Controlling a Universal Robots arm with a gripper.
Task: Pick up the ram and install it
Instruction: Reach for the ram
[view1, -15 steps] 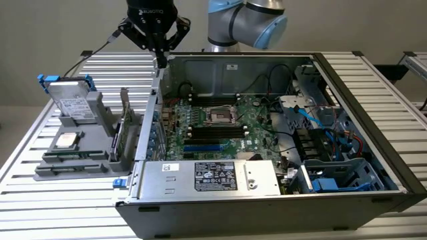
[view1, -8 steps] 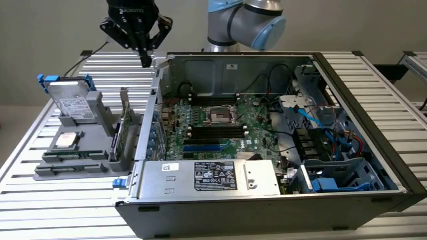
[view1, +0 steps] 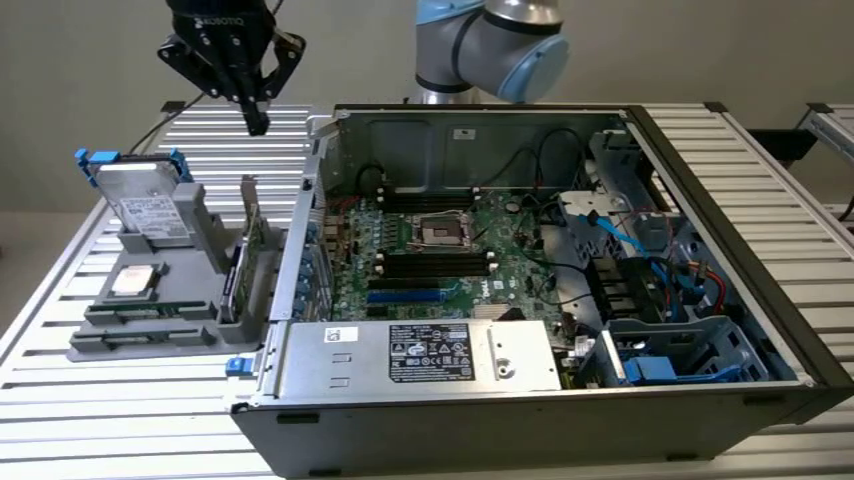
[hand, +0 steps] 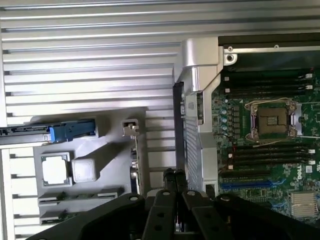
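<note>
The fingers are pinched together on nothing, hanging high over the worktop. The ram lies flat in the front slots of the gray holder, well apart from them. Lettering above the fingers probably reads Robotiq; the motherboard says DELL.

Black fingers sit under white lettering; the arm is silver-grey with pale-blue joint caps.
</note>
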